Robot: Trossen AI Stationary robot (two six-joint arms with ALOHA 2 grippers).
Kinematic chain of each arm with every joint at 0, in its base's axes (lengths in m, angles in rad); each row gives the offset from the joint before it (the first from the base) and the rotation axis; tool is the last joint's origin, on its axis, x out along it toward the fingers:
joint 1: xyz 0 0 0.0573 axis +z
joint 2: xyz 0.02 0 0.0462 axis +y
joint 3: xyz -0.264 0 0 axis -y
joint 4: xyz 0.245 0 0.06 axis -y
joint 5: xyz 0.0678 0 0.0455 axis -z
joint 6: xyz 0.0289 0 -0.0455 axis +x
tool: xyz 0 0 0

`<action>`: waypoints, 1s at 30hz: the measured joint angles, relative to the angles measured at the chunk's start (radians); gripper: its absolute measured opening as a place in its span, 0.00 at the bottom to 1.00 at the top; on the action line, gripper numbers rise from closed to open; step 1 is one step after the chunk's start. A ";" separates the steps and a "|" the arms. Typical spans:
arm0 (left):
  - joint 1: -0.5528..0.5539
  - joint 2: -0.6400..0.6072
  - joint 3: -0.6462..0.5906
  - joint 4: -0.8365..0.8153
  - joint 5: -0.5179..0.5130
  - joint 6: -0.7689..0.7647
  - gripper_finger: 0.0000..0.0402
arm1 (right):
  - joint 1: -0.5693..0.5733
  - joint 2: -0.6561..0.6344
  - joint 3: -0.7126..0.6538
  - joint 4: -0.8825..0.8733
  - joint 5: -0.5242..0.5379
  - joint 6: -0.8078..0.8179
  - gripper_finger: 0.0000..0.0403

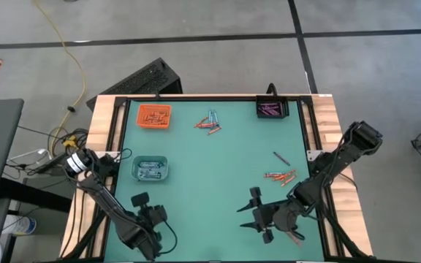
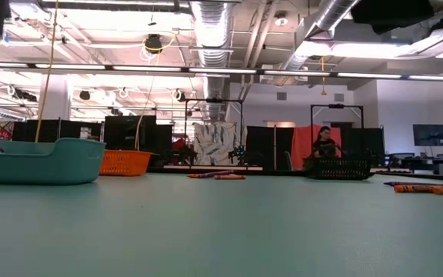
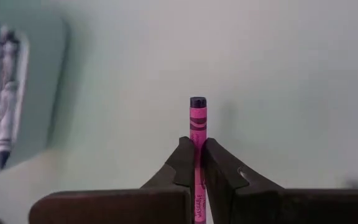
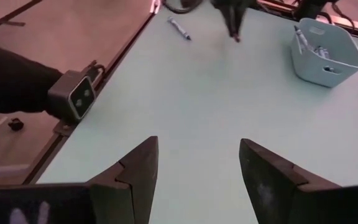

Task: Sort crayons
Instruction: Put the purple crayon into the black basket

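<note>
Crayon (image 3: 197, 121) lengthwise between left jaws

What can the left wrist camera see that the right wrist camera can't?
Only the left wrist view shows the pink crayon, pinched upright between the left gripper's shut fingers.

Only the right wrist view shows the right gripper's open fingers holding nothing, a loose crayon near the table's edge, and the left arm farther off.

Both show the green table and the pale tray with crayons inside.
</note>
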 joint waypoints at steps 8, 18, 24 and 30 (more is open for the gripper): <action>0.031 0.000 0.145 -0.052 -0.211 0.113 0.00 | -0.019 0.000 0.000 0.068 0.001 -0.045 0.54; 0.058 -0.002 0.358 0.021 -0.607 0.410 0.00 | -0.053 0.000 0.000 0.290 -0.022 -0.227 0.54; 0.067 -0.003 0.427 0.285 -0.794 0.752 0.00 | -0.079 0.000 0.000 0.464 -0.133 -0.332 0.54; 0.092 -0.004 0.431 0.652 -0.814 1.145 0.00 | -0.120 0.000 0.000 0.552 -0.243 -0.356 0.54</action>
